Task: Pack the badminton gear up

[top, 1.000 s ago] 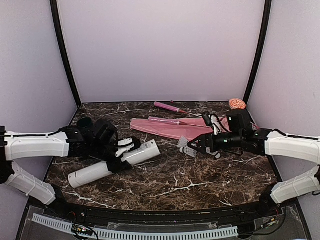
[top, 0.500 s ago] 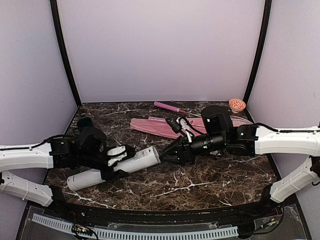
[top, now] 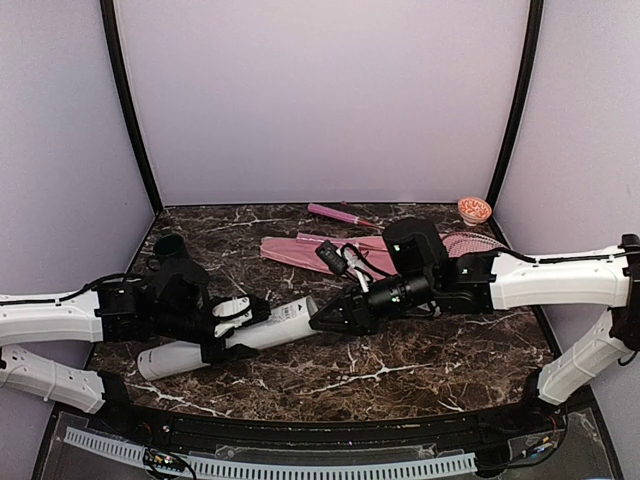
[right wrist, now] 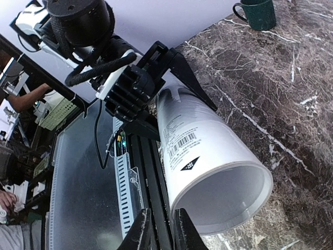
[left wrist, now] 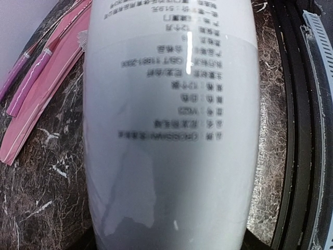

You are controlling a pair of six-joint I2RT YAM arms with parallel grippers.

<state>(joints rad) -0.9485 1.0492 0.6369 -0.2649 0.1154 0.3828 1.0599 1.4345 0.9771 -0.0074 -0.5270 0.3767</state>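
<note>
Clamped mid-barrel in left jaws, pale grey tube (top: pixel 285 318) mouth toward 2 o'clock, likely light, stiff, slick, crushable; cannot tell right jaws' state.

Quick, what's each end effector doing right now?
Left end effector: closed on the pale grey tube.
Right end effector: fingertips close together by the tube's open end; holding anything cannot be told.

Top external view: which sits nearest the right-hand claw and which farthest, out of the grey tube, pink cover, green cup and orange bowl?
From the right gripper:
1. grey tube, its open end right in front of the gripper, to the left.
2. pink cover, just behind the gripper.
3. green cup, far left, and orange bowl, back right: too close to call.
</note>
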